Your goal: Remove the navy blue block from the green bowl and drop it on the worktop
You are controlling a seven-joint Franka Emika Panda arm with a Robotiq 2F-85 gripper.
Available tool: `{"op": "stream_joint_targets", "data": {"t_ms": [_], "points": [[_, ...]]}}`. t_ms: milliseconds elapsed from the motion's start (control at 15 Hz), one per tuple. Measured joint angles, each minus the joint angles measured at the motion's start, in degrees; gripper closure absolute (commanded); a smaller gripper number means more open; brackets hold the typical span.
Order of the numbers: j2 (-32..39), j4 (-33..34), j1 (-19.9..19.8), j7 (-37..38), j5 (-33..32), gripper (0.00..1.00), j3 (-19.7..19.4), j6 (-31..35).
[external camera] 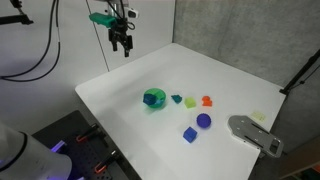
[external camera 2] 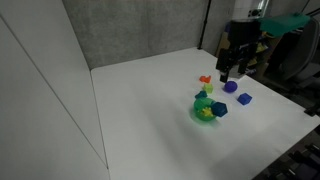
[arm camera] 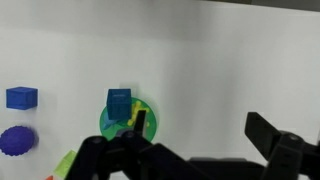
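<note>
Plain white, no pattern, on large flat square worktop (external camera: 240,80). Bright green on small round bowl (arm camera: 105,122). Dk navy w/ teal tinge on small cube block (arm camera: 120,103). Brighter blue on larger cube (arm camera: 21,97). Violet-blue on ball (arm camera: 15,140). Orange on small piece (external camera: 207,101), yellow-green on neighbouring shape (external camera: 191,102). Grey on edge device (external camera: 255,133). Black on gripper (external camera: 124,50).

Bright blue cube (external camera: 189,133) beside violet ball (external camera: 204,120), grey device (external camera: 255,134) nr them (at edge), orange pc (external camera: 207,100) beyond.

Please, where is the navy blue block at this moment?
In the wrist view the navy blue block sits in the green bowl, left of centre; the brighter blue cube lies on the worktop to its left.
</note>
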Motion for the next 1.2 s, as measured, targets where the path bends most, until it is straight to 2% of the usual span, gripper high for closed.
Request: {"op": "stream_joint_targets", "data": {"t_ms": [400, 667, 1200], "points": [[10.04, 4.03, 1.18, 3.03, -7.11, 0.0, -1.47, 3.57], [16.59, 6.67, 2.6, 5.81, -12.42, 0.0, -3.85, 4.96], [29.8, 12.08, 3.31, 6.25, -13.63, 0.0, -8.26, 9.23]]}}
